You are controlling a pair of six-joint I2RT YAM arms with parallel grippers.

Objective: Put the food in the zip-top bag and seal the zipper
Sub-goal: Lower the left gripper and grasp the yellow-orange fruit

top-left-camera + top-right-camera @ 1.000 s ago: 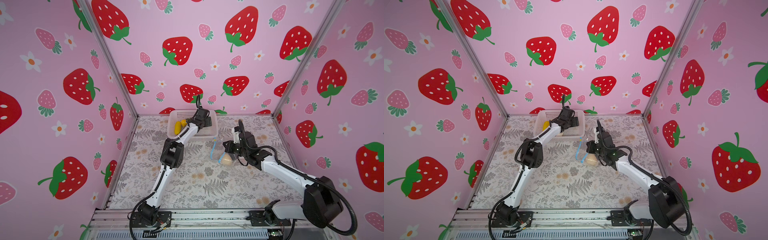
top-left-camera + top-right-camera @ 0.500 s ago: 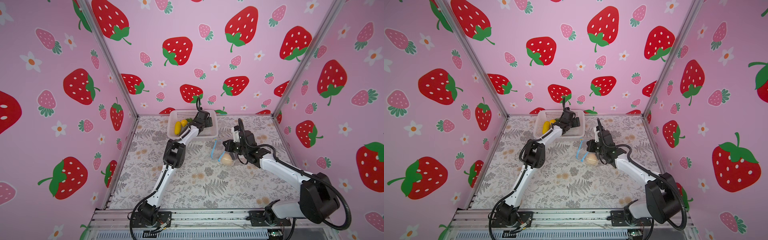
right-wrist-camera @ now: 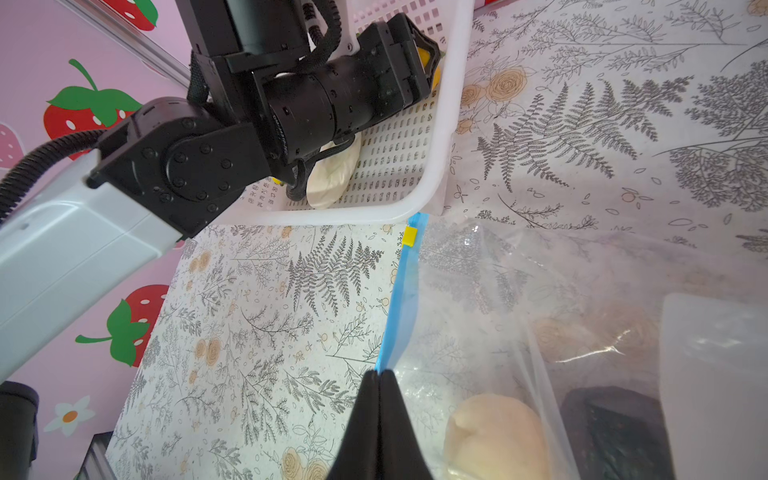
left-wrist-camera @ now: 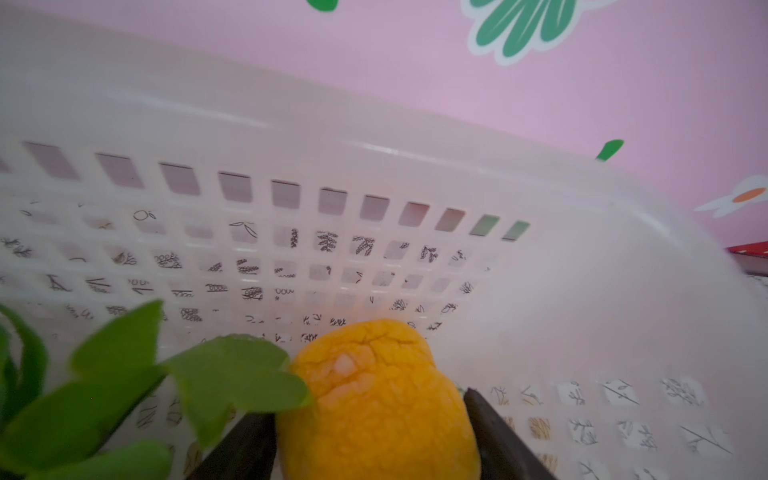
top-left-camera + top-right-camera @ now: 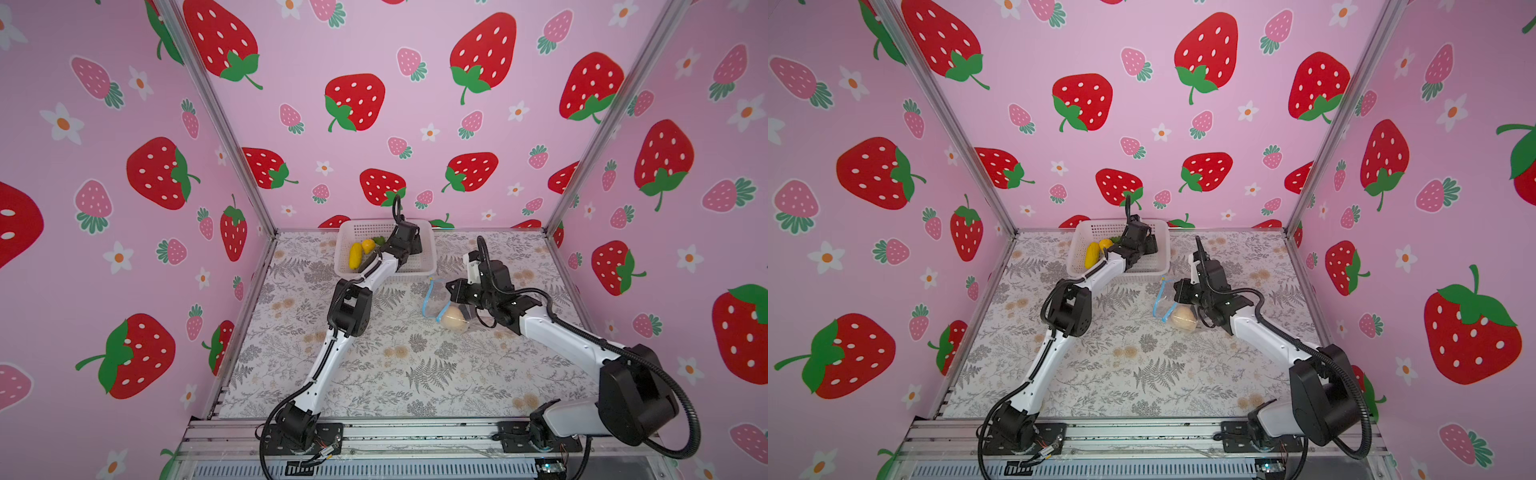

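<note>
L gripper (image 4: 368,405) has narrowed over the last sec. Both arms otherwise sit about where they were, L in the basket (image 4: 291,124), R at the bag (image 3: 498,291).

L wrist view: the two dark fingers press on opp. sides of an orange (image 4: 374,440), so it's gripped, jaws just wide enough to span it. Can't tell if it's off the basket floor. Green leaves (image 4: 232,378) touch the orange's side. Top views hide those fingertips behind the wrist. They show a yellow oblong (image 5: 355,255) and a smaller yellow piece (image 5: 368,245) by green leaves on the basket's L side.

R gripper (image 3: 379,376) is clenched, tips pinched on the blue zipper (image 3: 405,291) partway along. Yellow slider (image 3: 410,237) sits at the strip's end by the basket corner. Bag lies on the table (image 5: 415,374) just in front of the basket's near R corner, mouth looped open in both top views. Walnut ball (image 3: 494,436) is inside, seen in all but the L wrist view. The R wrist view shows a dark piece (image 3: 615,428) and white label (image 3: 715,374), plus a radish (image 3: 332,174) under the L wrist in the basket.
</note>
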